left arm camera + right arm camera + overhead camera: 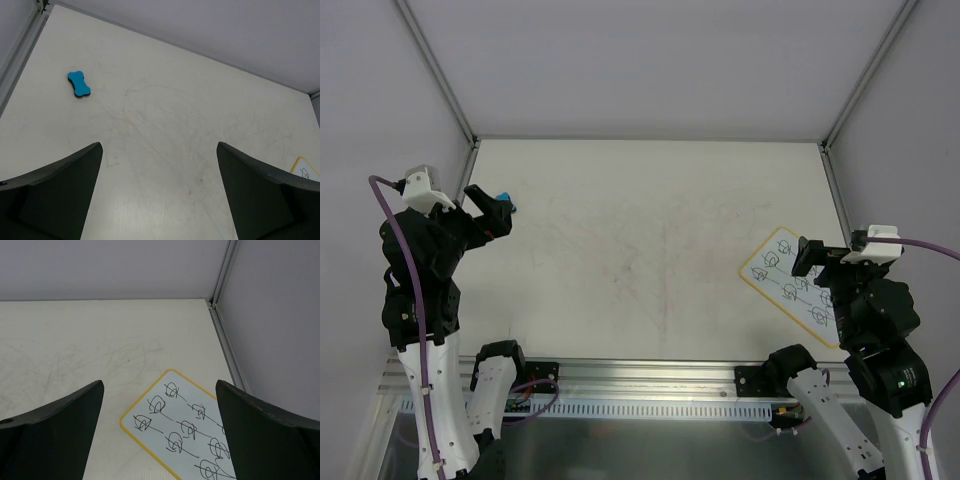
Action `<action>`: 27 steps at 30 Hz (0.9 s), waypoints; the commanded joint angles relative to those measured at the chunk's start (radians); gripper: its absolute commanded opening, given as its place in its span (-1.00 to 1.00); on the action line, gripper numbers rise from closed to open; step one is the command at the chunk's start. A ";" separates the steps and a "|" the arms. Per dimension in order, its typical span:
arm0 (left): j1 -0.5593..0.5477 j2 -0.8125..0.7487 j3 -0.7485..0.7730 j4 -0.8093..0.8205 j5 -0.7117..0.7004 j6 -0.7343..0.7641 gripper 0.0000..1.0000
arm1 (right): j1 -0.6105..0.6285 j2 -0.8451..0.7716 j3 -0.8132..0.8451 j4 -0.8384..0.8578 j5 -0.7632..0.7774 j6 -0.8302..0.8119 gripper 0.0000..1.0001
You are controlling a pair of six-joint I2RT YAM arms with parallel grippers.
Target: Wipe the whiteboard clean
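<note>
One whiteboard [782, 280] flat on desk [640, 200], right side, near right rail, skewed, rows of dark scribbles across it. Right end effector [159, 387] hovers over board, jaws spread wide, empty. Blue eraser [78, 84] far left on desk, well apart from board. Left end effector [159, 150] raised near eraser, jaws wide apart, empty.

No text, label or number can be read anywhere. The whiteboard [186, 416] bears only rows of dark looping scribbles [156, 404], not letters.

Scribbled whiteboard [782, 272], flat, tabletop's right
</note>
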 commanded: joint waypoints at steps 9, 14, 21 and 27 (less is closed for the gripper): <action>-0.008 0.000 -0.026 0.014 0.000 -0.016 0.97 | 0.004 0.054 -0.014 -0.006 -0.063 0.117 0.98; -0.009 0.010 -0.048 0.014 0.011 -0.015 0.97 | 0.005 0.179 -0.052 -0.064 -0.159 0.229 0.98; -0.009 0.010 -0.085 0.014 0.040 -0.018 0.97 | -0.008 0.301 -0.149 -0.064 -0.041 0.406 0.98; -0.009 0.010 -0.125 0.014 0.048 -0.010 0.97 | -0.175 0.448 -0.241 -0.024 -0.154 0.528 0.98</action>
